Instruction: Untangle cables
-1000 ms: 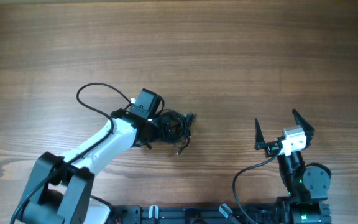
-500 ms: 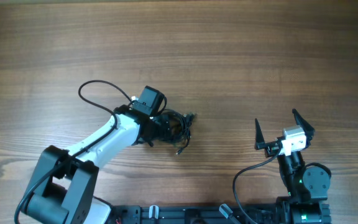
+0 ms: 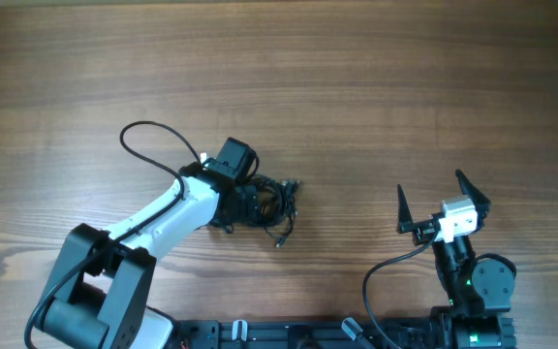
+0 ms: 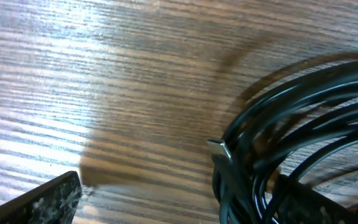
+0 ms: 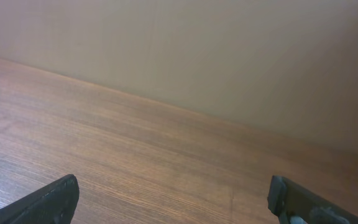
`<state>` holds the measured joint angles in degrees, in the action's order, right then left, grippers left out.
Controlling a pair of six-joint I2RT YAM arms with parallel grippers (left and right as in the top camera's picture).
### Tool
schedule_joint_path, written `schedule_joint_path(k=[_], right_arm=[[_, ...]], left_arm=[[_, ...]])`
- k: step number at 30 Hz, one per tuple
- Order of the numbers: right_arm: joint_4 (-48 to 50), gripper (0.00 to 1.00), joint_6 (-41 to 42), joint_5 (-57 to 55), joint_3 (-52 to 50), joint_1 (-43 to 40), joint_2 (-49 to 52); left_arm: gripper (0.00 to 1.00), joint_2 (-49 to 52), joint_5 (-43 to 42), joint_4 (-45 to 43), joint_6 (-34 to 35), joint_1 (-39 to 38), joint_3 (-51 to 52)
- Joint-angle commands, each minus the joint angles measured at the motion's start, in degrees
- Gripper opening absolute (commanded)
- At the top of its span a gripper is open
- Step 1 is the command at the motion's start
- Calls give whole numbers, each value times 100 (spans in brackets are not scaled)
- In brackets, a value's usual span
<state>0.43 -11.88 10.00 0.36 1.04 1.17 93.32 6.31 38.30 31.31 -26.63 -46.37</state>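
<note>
cables (image 3: 277, 197): I see one black tangled bundle left of the table's (image 3: 376, 78) middle, with a loose plug end (image 3: 279, 237) trailing toward me.
left gripper (image 3: 248, 206): low over the bundle's left edge; jaws spread wide. In the wrist view one finger (image 4: 45, 200) is on bare wood, the other is in among the strands (image 4: 303, 118). Nothing pinched.
right gripper (image 3: 430, 184): jaws spread, empty, parked well apart from the bundle on my right.
right wrist view: wood, a plain wall and its fingers (image 5: 48, 200).
</note>
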Motion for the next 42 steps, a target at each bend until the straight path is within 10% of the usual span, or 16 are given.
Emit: schedule_joint_path(k=[1,20,31,37,42], right_arm=[[20,100,-13,-101,-7,2,-37],[20,100,-13,-98,-7,2,-37],[20,100,-13,-98,-7,2,-37],[20,100,-11,-98,-7,2,-37],[20,100,-13,-98,-7,2,-37]], left_arm=[[100,315,341,-59,-612,9,308],[98,315,-90,-424,-837,-525,337],[55,315,-92,-404,-837,-525,415],[4,315,-96,-428,-837,-525,415],[4,313,-118,-420,-866,-522,407]])
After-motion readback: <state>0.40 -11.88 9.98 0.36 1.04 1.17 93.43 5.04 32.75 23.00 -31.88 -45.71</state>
